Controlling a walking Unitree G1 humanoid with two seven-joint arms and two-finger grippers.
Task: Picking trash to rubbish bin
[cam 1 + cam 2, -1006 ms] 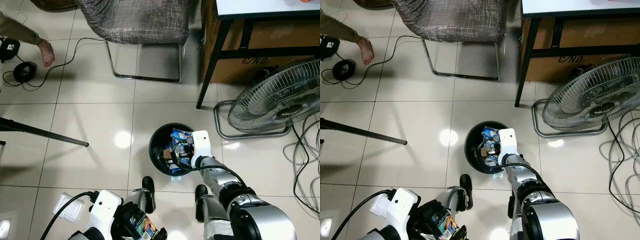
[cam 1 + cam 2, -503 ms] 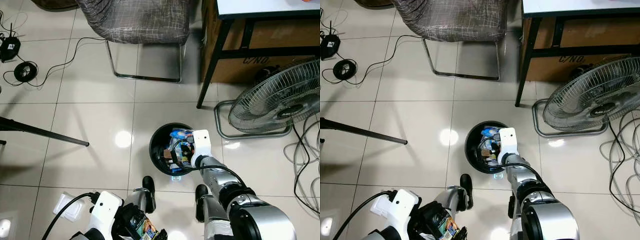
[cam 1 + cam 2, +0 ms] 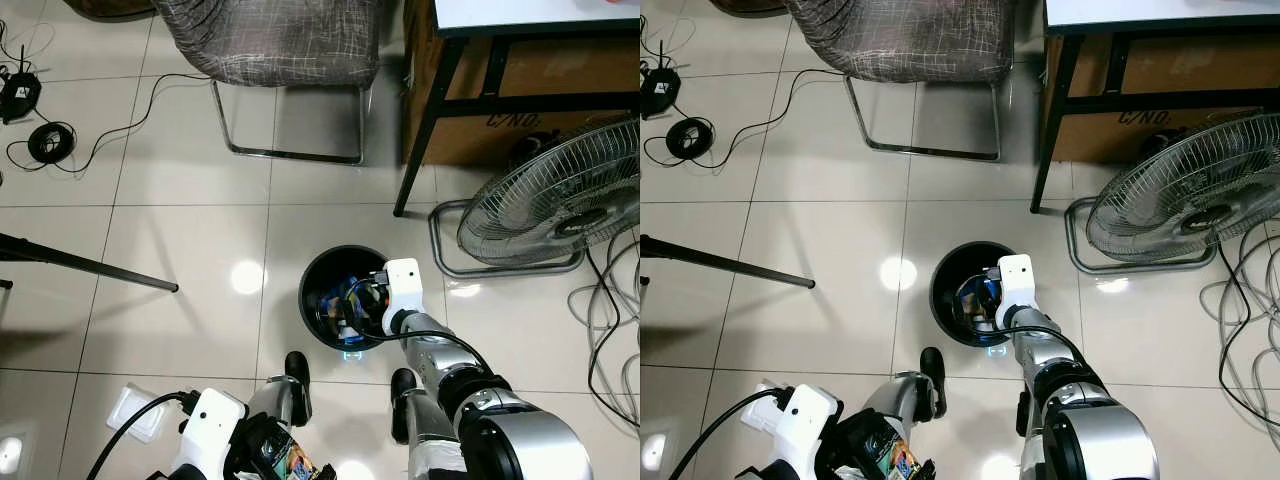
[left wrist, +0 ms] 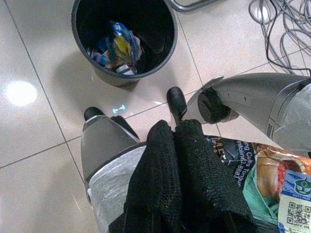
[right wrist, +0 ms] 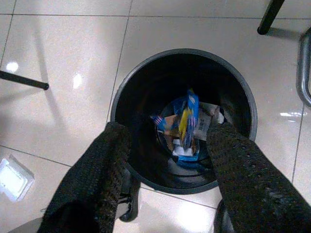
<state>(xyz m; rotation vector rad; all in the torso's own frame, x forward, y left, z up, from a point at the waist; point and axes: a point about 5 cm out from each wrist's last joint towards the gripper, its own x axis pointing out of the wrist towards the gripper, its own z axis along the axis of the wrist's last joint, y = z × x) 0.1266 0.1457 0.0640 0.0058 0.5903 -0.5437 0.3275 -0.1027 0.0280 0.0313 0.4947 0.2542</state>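
Since one second ago, the blue wrapper (image 5: 187, 127) has dropped from the right gripper (image 5: 165, 170) and now lies at the bottom of the black rubbish bin (image 3: 312, 283), and the person's foot at 10 o'clock has left the scene. Right gripper hovers directly above the bin mouth, fingers (image 5: 102, 174) spread apart and released, nothing between them. Left gripper (image 4: 177, 145) sits low near the robot's feet at 7 o'clock from the bin, fingers clenched together, with a colourful snack packet (image 4: 265, 179) pressed beside them. From the bin, a chair (image 3: 270, 40) stands at 12 o'clock, a floor fan (image 3: 550, 200) at 2 o'clock.
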